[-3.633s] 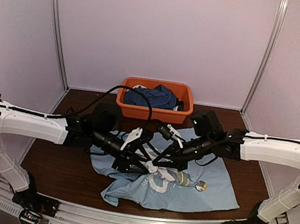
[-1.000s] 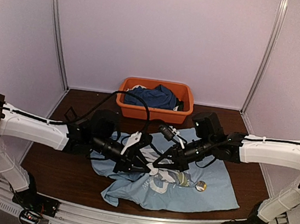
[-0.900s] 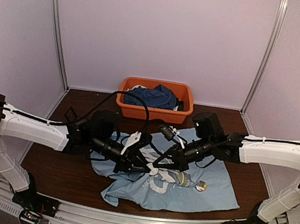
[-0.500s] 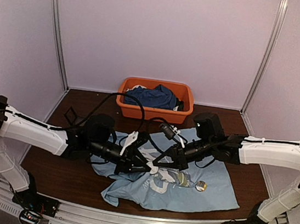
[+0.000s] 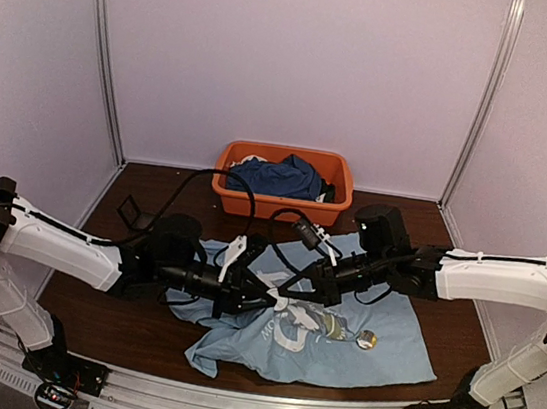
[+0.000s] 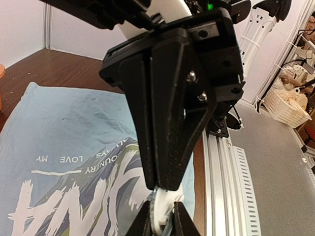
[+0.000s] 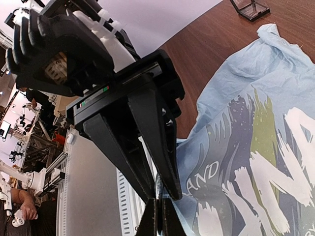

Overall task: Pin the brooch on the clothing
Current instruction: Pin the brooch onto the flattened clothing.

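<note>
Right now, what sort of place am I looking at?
Probably a robot test booth in a lab: plain white walls, left arm and right arm on a metal rail, dark table.

You can see the T-shirt (image 5: pixel 385 355) is soft matt cloth, lying on a smooth dark wood table (image 5: pixel 91 291). The fingers (image 6: pixel 172 123) look like grainy matt black plastic

Arms stretched inward, right claw (image 6: pixel 162 184) closed, tip to tip with left claw (image 7: pixel 161 193) pinching white piece (image 6: pixel 158 217)

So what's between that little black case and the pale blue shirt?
Only bare brown table; the right wrist view shows black case and T-shirt apart.
</note>
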You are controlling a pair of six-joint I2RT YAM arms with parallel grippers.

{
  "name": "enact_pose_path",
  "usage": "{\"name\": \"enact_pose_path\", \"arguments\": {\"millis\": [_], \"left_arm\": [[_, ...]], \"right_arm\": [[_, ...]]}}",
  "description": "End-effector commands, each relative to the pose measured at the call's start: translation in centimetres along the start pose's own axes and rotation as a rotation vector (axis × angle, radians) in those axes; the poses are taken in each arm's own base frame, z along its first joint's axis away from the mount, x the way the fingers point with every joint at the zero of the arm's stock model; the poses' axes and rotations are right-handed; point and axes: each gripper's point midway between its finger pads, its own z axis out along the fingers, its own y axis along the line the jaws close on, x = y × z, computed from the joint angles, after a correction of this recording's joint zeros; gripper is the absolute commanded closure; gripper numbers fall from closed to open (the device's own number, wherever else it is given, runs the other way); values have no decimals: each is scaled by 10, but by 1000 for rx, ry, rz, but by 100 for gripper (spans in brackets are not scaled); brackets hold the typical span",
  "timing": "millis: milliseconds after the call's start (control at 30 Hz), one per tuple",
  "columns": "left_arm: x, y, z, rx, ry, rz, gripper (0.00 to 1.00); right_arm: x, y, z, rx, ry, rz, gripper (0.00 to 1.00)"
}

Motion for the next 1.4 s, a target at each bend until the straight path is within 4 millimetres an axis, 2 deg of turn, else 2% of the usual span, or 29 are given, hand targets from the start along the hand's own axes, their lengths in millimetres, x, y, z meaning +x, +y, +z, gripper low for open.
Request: {"name": "enact_pose_path", "arguments": {"millis": [0,267,367,567,967,1067,1167,1267,1367], "left_arm": [[-1,17,-3,-109,-23,-27,86],[-5,25,-4,-173,-15,-32,90],[-3,22,-1,-166,26,-8,91],[3,3,0,-75,97,47,87],[2,10,-1,-117,122,62,83],[-2,7,-4,-112,97,64,73],[-13,3,-14,-122,53,70,58],[-21,6,-23,-165,18,73,41],[-21,17,-33,-241,-1,46,22]], "right_arm": [[-20,21,-3,-69,-66,-67,100],[-22,20,-4,-54,-73,-65,100],[-23,19,-4,-44,-70,-64,100],[-23,13,-4,-17,-54,-67,100],[-24,11,-8,-8,-49,-71,100],[-22,7,-8,15,-37,-73,100],[-19,0,-9,57,-20,-79,100],[-17,-6,-12,101,-13,-91,100],[-15,-18,-14,178,-3,-105,100]]}}
